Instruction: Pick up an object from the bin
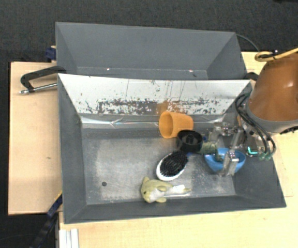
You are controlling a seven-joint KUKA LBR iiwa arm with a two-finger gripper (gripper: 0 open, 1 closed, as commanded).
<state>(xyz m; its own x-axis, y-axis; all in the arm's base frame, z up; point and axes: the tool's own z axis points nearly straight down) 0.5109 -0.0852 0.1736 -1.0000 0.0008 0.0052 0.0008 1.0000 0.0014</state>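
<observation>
the orange cup (175,124) lies on its side against the back wall of the grey metal bin (71,154), its mouth turned to the left, and serves here as the mark for everything else. just to the lower right of the cup, almost touching it, sits a black round ring-like thing (190,139). below the cup lies an oval hairbrush (171,167), black with a white rim, tilted so that its handle end points up toward the black ring. farther below the cup, near the front wall, rests a pale yellow-green soft toy (157,189) stretched out sideways.

to the right of the cup and somewhat lower, past the black ring, a small blue thing (213,161) lies on the bin floor. the end effector (229,165) stands right over this blue thing and overlaps its right side. whether it is released or clenched cannot be told, nor whether it touches the blue thing. the arm's orange cover (281,94) looms to the upper right of the cup, over the bin's right wall, with dark cables (252,130) running down from it.
</observation>
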